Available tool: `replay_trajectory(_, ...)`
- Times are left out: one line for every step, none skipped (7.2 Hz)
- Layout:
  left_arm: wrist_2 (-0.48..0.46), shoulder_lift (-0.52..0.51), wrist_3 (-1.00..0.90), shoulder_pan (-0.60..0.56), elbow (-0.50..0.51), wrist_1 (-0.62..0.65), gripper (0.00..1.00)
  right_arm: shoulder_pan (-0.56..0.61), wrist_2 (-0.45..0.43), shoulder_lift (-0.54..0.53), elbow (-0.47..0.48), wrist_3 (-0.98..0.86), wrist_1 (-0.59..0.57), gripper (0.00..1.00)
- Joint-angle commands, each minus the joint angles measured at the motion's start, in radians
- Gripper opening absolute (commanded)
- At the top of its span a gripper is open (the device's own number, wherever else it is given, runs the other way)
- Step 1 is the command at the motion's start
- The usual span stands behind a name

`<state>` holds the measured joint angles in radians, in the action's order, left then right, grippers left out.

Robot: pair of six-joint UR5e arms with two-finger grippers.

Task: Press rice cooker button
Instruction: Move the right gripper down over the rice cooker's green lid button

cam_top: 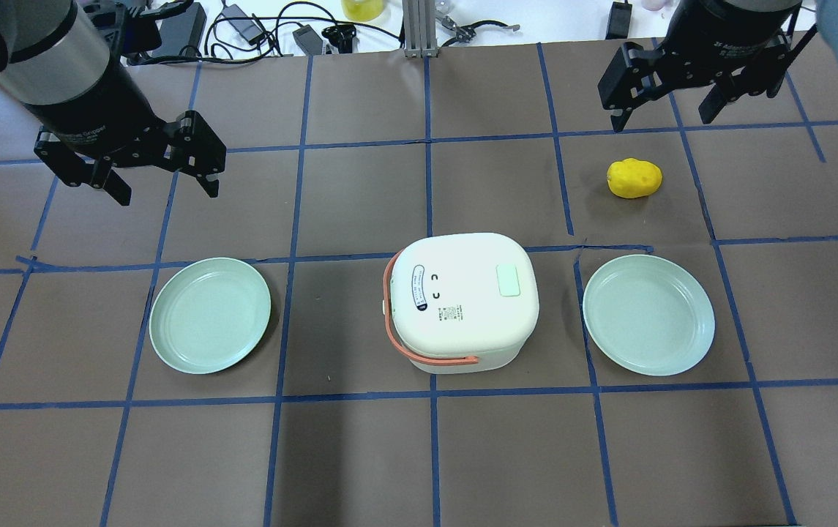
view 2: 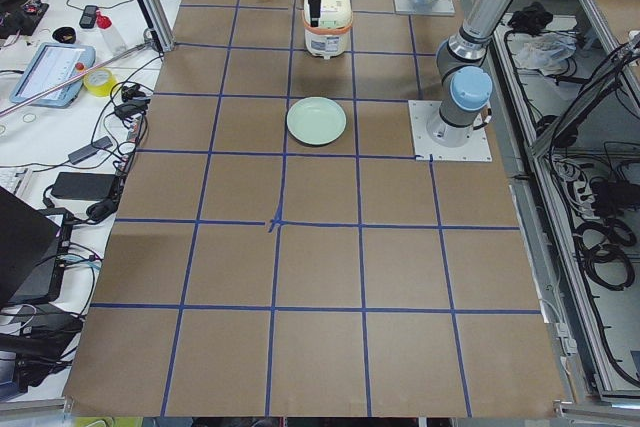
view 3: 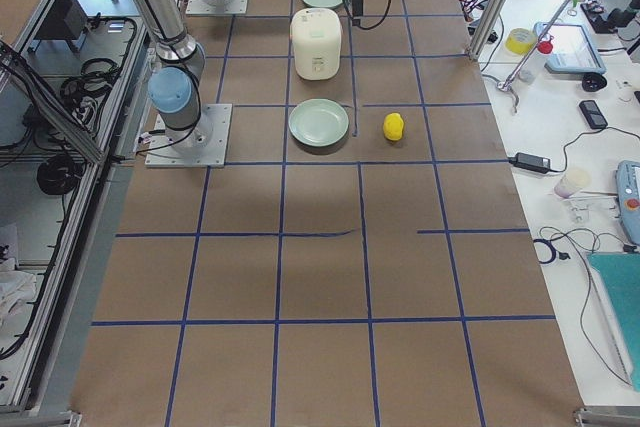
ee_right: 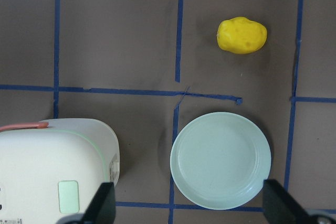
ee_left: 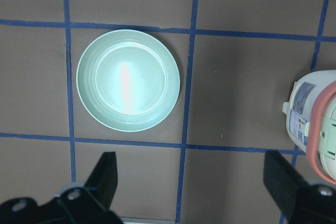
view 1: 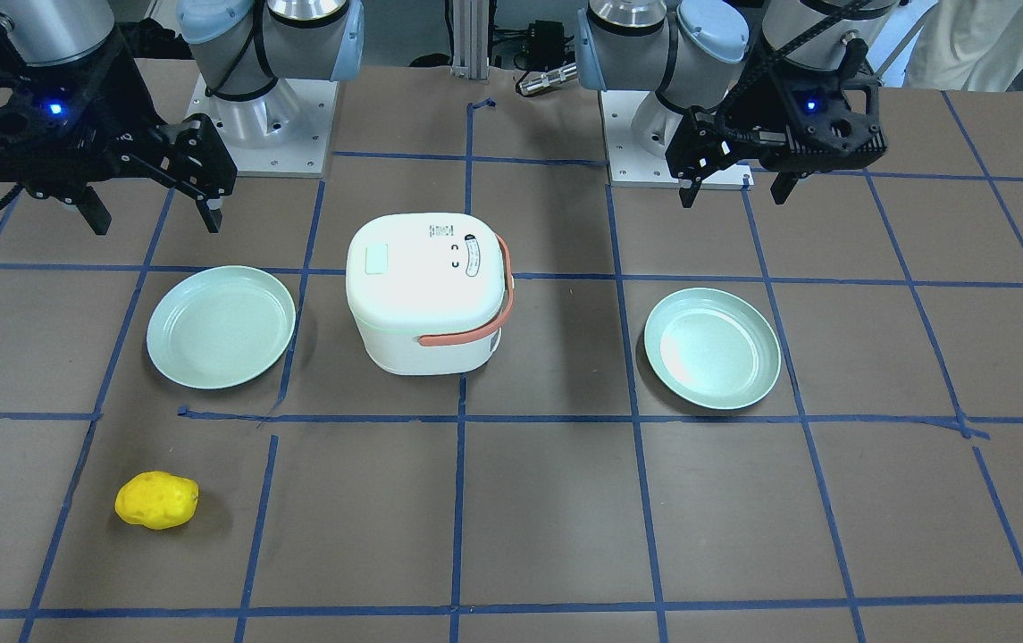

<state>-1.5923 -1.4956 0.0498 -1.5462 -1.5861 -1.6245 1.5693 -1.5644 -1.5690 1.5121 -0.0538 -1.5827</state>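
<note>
The white rice cooker with an orange handle stands closed at the table's middle; it also shows in the front view. A pale green rectangular button is on its lid, also seen in the right wrist view. My left gripper hovers open and empty, beyond and to the left of the cooker, also in the front view. My right gripper hovers open and empty at the far right, also in the front view. Neither touches the cooker.
A pale green plate lies left of the cooker and another plate lies right of it. A yellow potato-like object lies beyond the right plate. Cables and tools lie past the table's far edge.
</note>
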Motion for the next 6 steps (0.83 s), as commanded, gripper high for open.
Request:
replay_trajectory(0.000,0.000,-0.001,0.000,0.000,0.000,1.00,0.126,0.001,0.009,0.080,0.166,-0.006,0.89)
replay_trajectory(0.000,0.000,0.001,0.000,0.000,0.000,1.00,0.180,0.004,0.010,0.124,0.201,-0.034,0.62)
replay_trajectory(0.000,0.000,-0.001,0.000,0.000,0.000,1.00,0.190,0.012,0.010,0.199,0.200,-0.040,0.30)
replay_trajectory(0.000,0.000,-0.001,0.000,0.000,0.000,1.00,0.193,0.035,0.010,0.247,0.198,-0.084,0.15)
replay_trajectory(0.000,0.000,0.001,0.000,0.000,0.000,1.00,0.205,0.055,0.012,0.261,0.199,-0.100,0.09)
replay_trajectory(0.000,0.000,-0.001,0.000,0.000,0.000,1.00,0.224,0.056,0.021,0.278,0.204,-0.111,0.04)
